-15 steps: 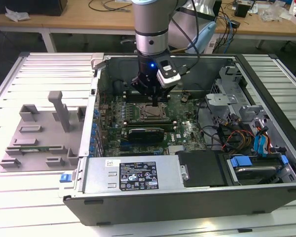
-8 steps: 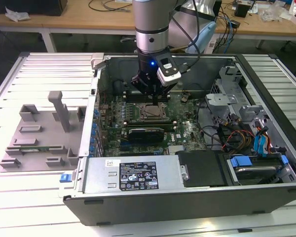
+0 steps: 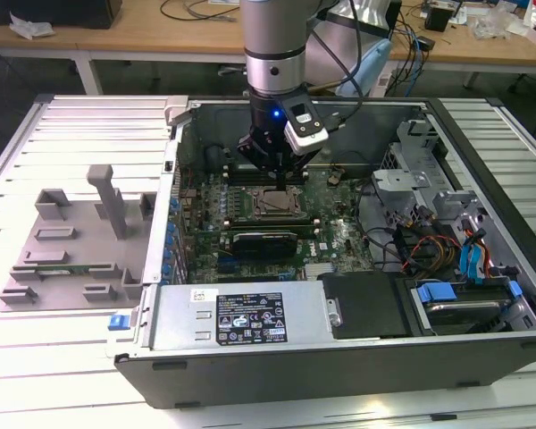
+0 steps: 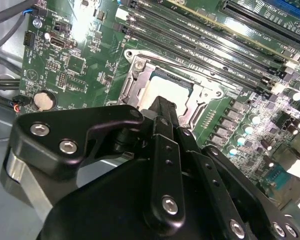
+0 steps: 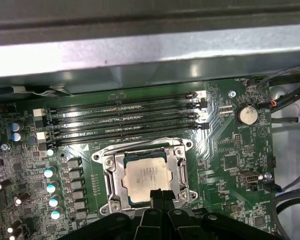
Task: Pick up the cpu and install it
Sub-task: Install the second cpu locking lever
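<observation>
Exterior view: gripper [image 3: 281, 185] is down inside the open computer case [image 3: 339, 357], hanging just above the CPU socket [image 3: 277, 204] on the green motherboard [image 3: 335, 234]. Room is tight there: the case's rear wall and the memory slots [image 3: 255, 174] lie beyond the socket, a dark expansion card [image 3: 265, 241] sits just on the near side, and the drive cage with loose cables [image 3: 429, 241] is off to the exterior view's right. A grey plastic parts fixture [image 3: 71, 246] sits well apart on the slatted aluminium table [image 3: 89, 116], at the exterior view's left.

The cpu [image 5: 149, 178] lies flat in the socket, seen in both wrist views [image 4: 166, 89]. It is a square with a matte silvery-grey metal top and a pale rim; its edges run parallel to the socket frame [image 5: 115, 177], which is bright stamped steel. Being square, it has no clear long axis. In the first wrist view its sides line up with the four black memory slots [image 5: 125, 122] beside the socket.

Black anodised fingertips [image 5: 160, 195] appear pressed together, tips at the cpu's near edge. They overlap it in both wrist views, but I cannot tell whether they touch it. Nothing is gripped between them. In the second wrist view the finger linkage [image 4: 162, 150] blocks the cpu's near half. A coin cell battery [image 5: 247, 114] sits near the socket, clear of the gripper.
</observation>
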